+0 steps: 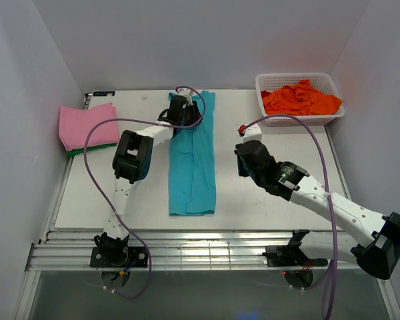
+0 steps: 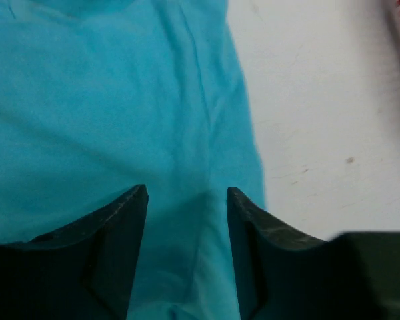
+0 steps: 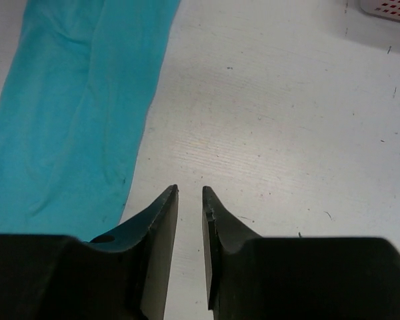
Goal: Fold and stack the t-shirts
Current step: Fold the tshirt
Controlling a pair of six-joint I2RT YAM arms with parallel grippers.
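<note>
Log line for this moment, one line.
teal shirt: folded into long strip | left fingers: open over its far end | right fingers: slightly apart, empty, over bare table beside it

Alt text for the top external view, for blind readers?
A teal cloth t-shirt, folded into a narrow strip, lies on the white table; the left gripper hangs over the shirt's far end, the right gripper beside it. A pink cloth shirt sits folded on a green cloth shirt far left; orange cloth shirts fill a white plastic lattice basket far right.
</note>
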